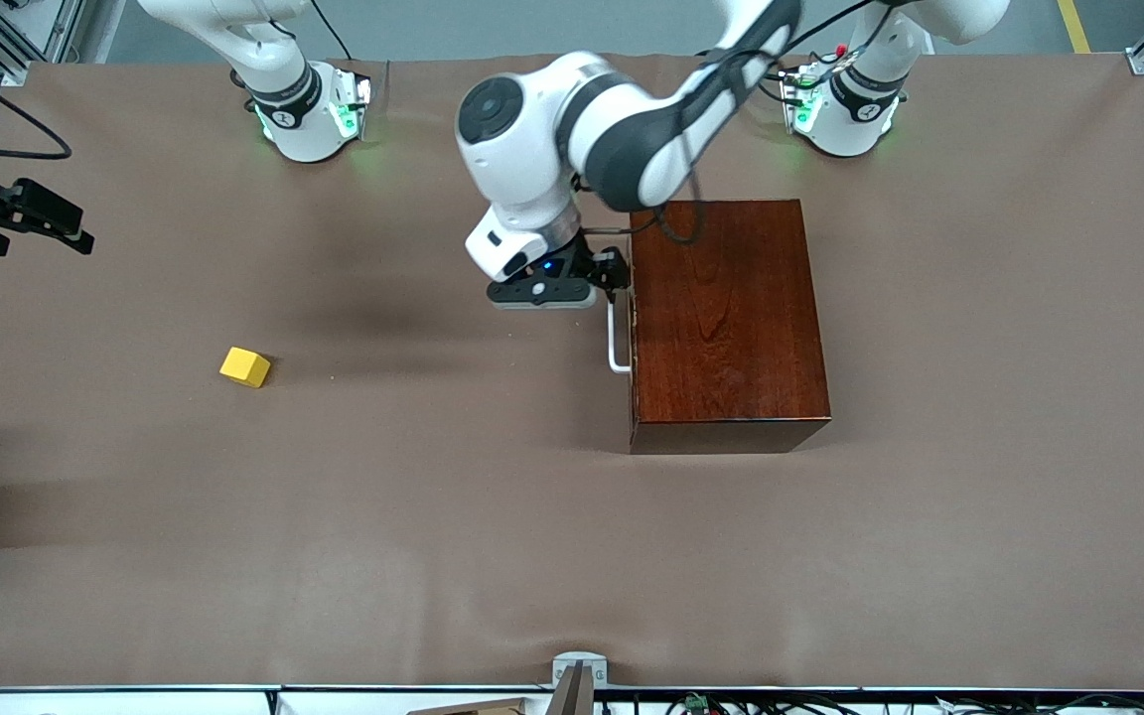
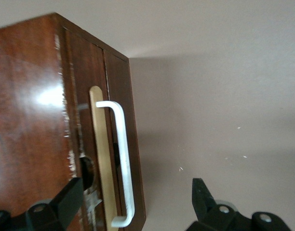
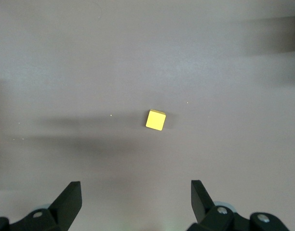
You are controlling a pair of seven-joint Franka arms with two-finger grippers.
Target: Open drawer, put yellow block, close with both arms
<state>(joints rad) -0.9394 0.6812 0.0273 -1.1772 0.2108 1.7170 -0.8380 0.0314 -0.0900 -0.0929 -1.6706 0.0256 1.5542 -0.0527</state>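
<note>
The dark mahogany box (image 1: 726, 318) stands toward the left arm's end of the table. Its drawer (image 2: 97, 72) looks shut, and the white bar handle (image 1: 615, 343) faces the right arm's end. My left gripper (image 1: 616, 276) is open and still moving above the handle (image 2: 122, 159), not yet down around the bar. The yellow block (image 1: 245, 366) lies alone on the cloth toward the right arm's end. My right gripper (image 3: 136, 202) is open and empty, high over the table, with the block (image 3: 155, 120) below it.
A brown cloth (image 1: 493, 516) covers the table. A black part with a cable (image 1: 31, 211) juts in at the edge of the front view, at the right arm's end. Both arm bases (image 1: 309, 114) stand along the table's edge farthest from the front camera.
</note>
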